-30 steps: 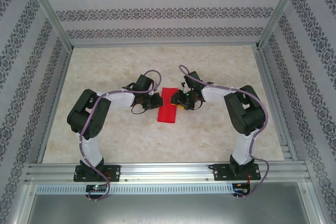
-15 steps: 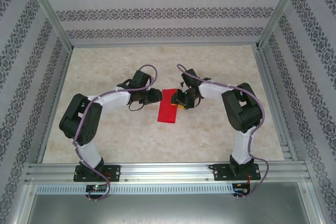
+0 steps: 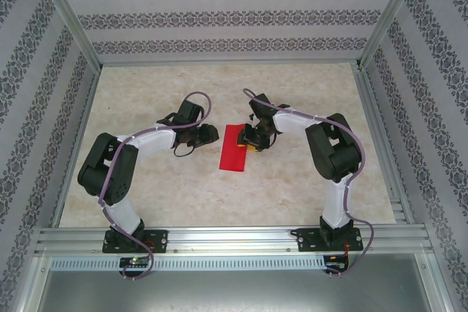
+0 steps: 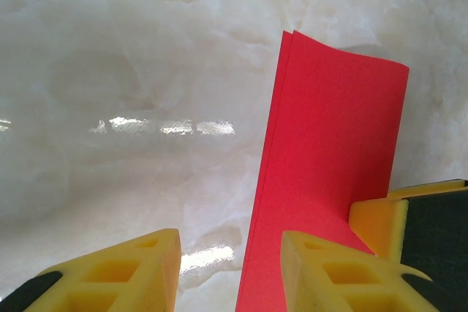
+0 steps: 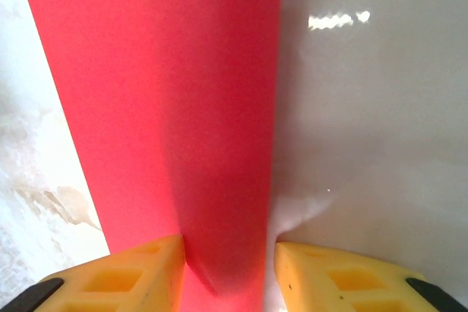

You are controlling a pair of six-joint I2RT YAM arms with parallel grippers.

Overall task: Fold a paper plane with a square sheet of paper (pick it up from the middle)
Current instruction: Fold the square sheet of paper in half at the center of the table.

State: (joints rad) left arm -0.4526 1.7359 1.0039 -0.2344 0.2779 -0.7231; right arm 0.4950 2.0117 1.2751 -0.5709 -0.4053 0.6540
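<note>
On the left, the left arm (image 3: pixel 117 173) bends up from the rail (image 3: pixel 234 237) and reaches in toward the middle of the pale marbled table (image 3: pixel 146 195). The left gripper (image 4: pixel 230 272) hangs low over the table with its jaws spread; its yellow fingers (image 4: pixel 131 272) have bare tabletop in the gap between them and hold nothing. In the left wrist view the right-hand finger sits at the left edge of the red paper (image 3: pixel 235 149), though I cannot tell whether it touches. The paper lies at the middle of the table, between the two grippers, as a rectangle longer than it is wide. Two layers show along its left edge, so it is folded in half, and its far end lifts a little off the surface. To the right, the right gripper (image 5: pixel 228 275) is down at about the middle of the paper's right edge, jaws apart. One finger is over the red sheet and the other over the table just beside its right edge, with a slightly raised strip of paper running between them. Whether the tips press on it I cannot tell. The right arm (image 3: pixel 333 155) arches back to the rail.
</note>
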